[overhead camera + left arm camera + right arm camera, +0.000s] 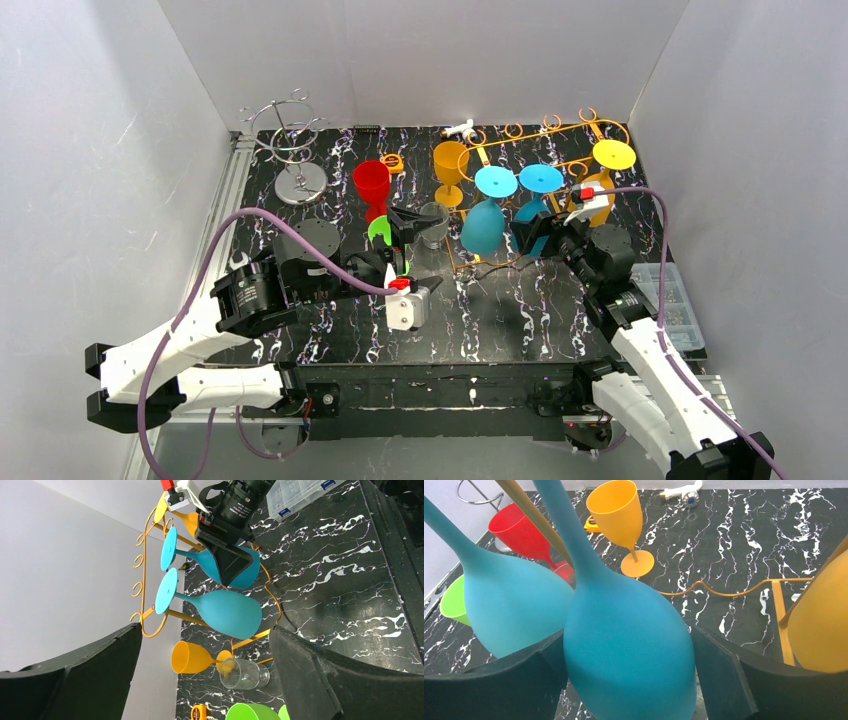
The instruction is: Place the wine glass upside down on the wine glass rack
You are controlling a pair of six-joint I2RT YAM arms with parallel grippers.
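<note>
Right wrist view: the right end effector (626, 642) opens around the blue wine glass (634, 615) hanging upside down on the orange rack (782, 622), probably to settle its foot. The left end effector (205, 635) is wide and empty.

The black marbled table (500, 320) carries a gold rack (783, 630), a silver rack (300, 183), a red glass (371, 185) and an orange glass (449, 160), both upright.

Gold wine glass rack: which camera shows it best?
Top external: it alone shows nearly the whole rack from above. Left wrist shows much of the rack sideways, partly behind the right arm; right wrist catches only wire fragments.
</note>
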